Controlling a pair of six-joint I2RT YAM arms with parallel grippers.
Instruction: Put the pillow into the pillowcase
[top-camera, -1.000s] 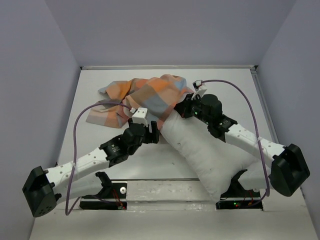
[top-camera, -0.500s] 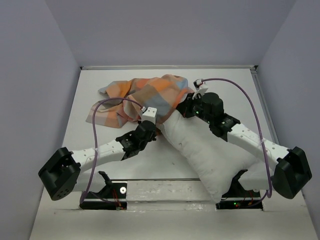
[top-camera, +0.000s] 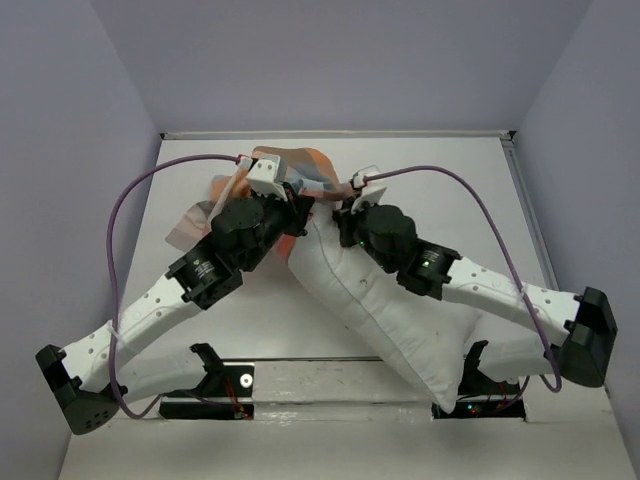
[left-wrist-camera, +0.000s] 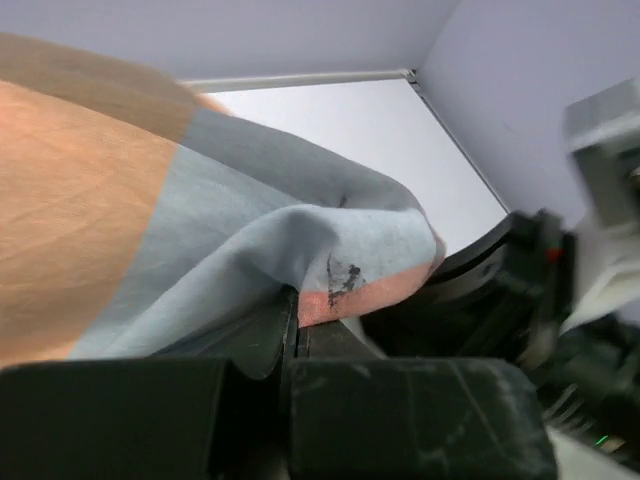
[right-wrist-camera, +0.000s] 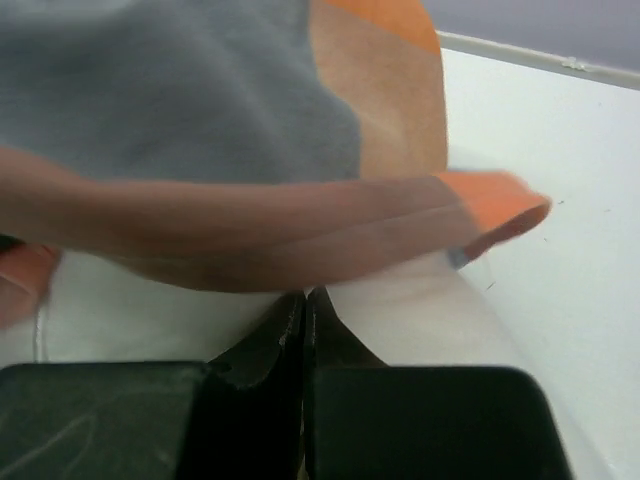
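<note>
In the overhead view the left arm (top-camera: 170, 295) rises from the lower left corner toward the upper middle of the frame, with a purple cable (top-camera: 125, 215) arching over it. The left pincer (top-camera: 288, 203) sits at the arm's tip, its fingertips at the edge of the checked cloth. In the left wrist view its two dark fingers are pressed together on a peach edge of the pillowcase (top-camera: 305, 162). From there the grey-blue and orange fabric billows up and fills the left half of that frame. In the overhead view, part of the pillowcase trails out on the white desk (top-camera: 450, 180) at the left of the left arm, and the rest is bunched in the upper middle between the two wrists. Just right of the left pincer lies the pillow (top-camera: 390, 310), a long white body running on a slant from the upper middle down to the lower right. Its upper end is tucked under the checked cloth and its lower end lies by the right arm's base. The right pincer (top-camera: 345, 205) is at that upper end, close beside the left one. The right wrist view shows its fingers closed tight, their tips meeting at the lower fold of the pillowcase and seeming to nip it. White pillow shows directly beneath, and a stretched orange and grey band crosses the frame above. The right arm (top-camera: 480, 285) lies across the pillow and runs down to the lower right corner.
</note>
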